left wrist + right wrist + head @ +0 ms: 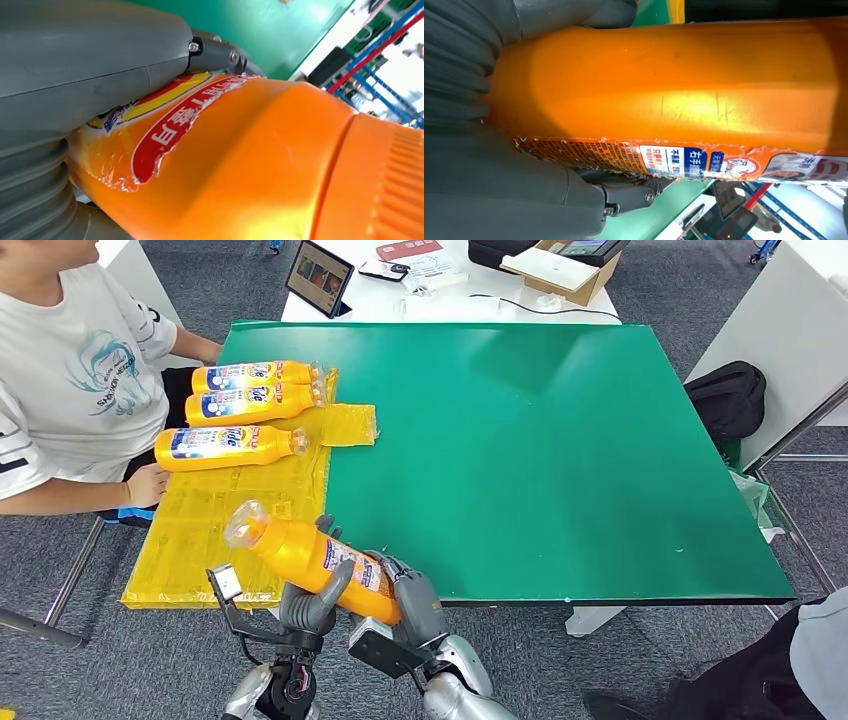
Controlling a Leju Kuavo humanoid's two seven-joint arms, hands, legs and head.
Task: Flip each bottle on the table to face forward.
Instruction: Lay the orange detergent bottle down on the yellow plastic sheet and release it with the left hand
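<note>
Four orange bottles are what I count from the head view. Furthest left sits a person [70, 390] in a white T-shirt, one hand resting at the edge of the yellow plastic sheet [215, 530] that covers the left strip of the green worktop [560, 450]. Three lying bottles rest on that sheet with labels up and caps pointing right: the far bottle [257, 375] and the middle bottle [255, 403] are touching side by side, and the near bottle [228, 446] lies a little apart from them, closer to me. Just right of their caps I see a small crumpled yellow wrap [348, 425].

Below, at the worktop's near edge, the held bottle [310, 555] is lifted off the surface and tilted, its clear cap up toward the left and its base down toward the right. My left robot hand [312, 602] wraps its fingers around the body from below, and my right robot hand [418, 602] grips the base end. In the right wrist view a torn label edge runs along the orange body.
</note>
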